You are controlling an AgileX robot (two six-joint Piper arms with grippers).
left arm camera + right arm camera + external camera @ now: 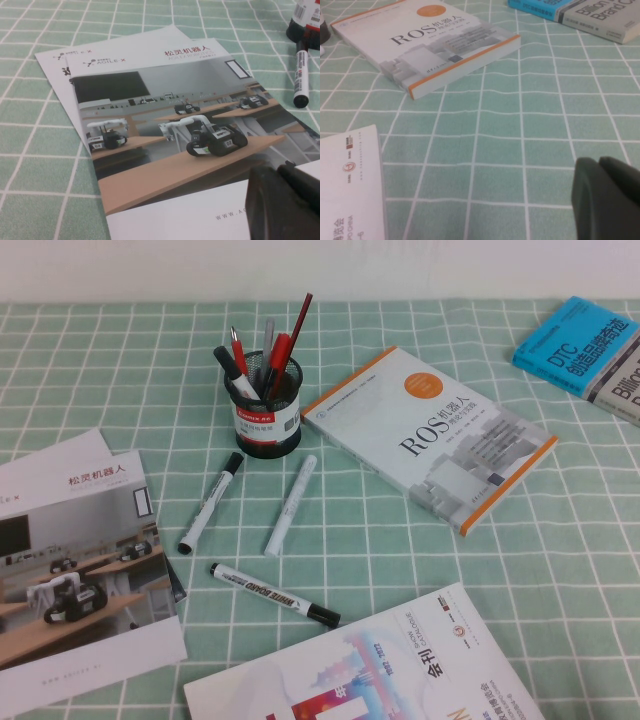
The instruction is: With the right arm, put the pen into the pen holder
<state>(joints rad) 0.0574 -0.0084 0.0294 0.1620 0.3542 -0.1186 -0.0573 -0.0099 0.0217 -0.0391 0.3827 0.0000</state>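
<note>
Right gripper [607, 200] closed, empty, low over table [520, 130], well apart from pen [211, 503] beside holder [265, 412]; left gripper [282, 205] over brochure [165, 125], closed, empty.

I see the table [560, 570] under green checked cloth. Lying on it: the pen holder [264, 412], the pen [211, 502], a pale grey pen [290, 505], a lettered marker [275, 594], ROS book [430, 435], a blue and grey book, AgileX brochures [75, 570], a magazine [370, 670].

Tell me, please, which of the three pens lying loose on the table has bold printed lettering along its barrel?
The lettered marker, lying nearest the robot. The pen with the finely printed white barrel and the all-pale-grey pen carry no bold print.
</note>
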